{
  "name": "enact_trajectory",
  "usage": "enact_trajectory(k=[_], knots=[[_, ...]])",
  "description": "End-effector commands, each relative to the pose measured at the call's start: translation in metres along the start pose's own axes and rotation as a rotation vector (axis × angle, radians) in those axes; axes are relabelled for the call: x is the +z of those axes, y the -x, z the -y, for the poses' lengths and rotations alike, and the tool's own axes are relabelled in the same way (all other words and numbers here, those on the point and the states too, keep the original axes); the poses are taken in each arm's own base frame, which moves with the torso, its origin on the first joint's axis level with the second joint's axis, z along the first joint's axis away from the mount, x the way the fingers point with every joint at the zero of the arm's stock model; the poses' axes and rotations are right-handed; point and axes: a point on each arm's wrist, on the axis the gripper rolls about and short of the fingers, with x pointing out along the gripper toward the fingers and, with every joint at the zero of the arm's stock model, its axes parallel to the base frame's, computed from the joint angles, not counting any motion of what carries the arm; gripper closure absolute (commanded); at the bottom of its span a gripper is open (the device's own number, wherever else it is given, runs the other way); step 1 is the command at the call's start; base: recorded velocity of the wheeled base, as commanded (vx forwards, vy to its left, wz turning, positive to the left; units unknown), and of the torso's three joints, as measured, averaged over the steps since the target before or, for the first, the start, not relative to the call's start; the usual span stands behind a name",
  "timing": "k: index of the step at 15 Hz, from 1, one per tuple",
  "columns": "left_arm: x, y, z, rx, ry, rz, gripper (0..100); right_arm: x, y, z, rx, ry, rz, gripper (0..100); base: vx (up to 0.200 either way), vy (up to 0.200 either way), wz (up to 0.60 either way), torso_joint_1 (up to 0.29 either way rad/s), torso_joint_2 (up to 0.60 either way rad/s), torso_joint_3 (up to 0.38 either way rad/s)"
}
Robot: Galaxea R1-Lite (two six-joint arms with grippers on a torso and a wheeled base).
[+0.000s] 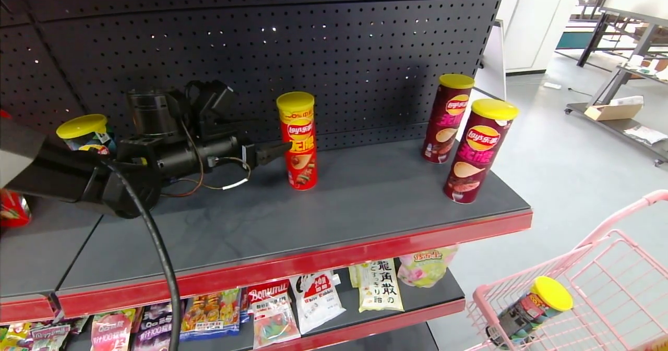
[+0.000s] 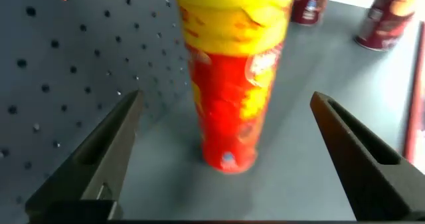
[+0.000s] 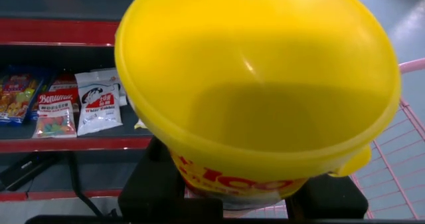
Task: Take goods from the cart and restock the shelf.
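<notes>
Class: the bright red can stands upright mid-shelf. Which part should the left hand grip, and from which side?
Grip the bright red can around the middle of its round body, coming level from the robot's left, where the open left hand faces it. It stands upright with bare shelf on both sides, so the hand can straddle it.

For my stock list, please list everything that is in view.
Red cylindrical chip can, yellow lid: 1, red, upright mid-shelf
Maroon chip cans, yellow lids: 2, maroon, shelf's right end
Yellow-lidded can: 1, half hidden, shelf's left
Dark can, yellow lid: 1, dark, at cart's corner
Pink wire cart: 1, pink, beside shelf
Grey shelf, red edge: 1, grey, upper level
Snack bags: many, mixed colours, level below
Left gripper: 1, black, open around red can
Right gripper: 1, black, holding dark can
</notes>
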Motion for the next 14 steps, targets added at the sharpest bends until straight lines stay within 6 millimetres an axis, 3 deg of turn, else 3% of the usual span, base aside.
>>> enact_trajectory(k=[1,14], knots=[[-0.006,-0.012,-0.004,-0.002,0.002,-0.002,0,0.000,0.000,0.000,-0.002,0.000,0.002,100,0.000,0.000,0.00,0.000,0.00,0.000],[-0.007,-0.059,-0.007,-0.003,-0.013,0.043,0,0.000,0.000,0.000,-0.005,0.000,0.002,100,0.000,0.000,0.00,0.000,0.00,0.000]])
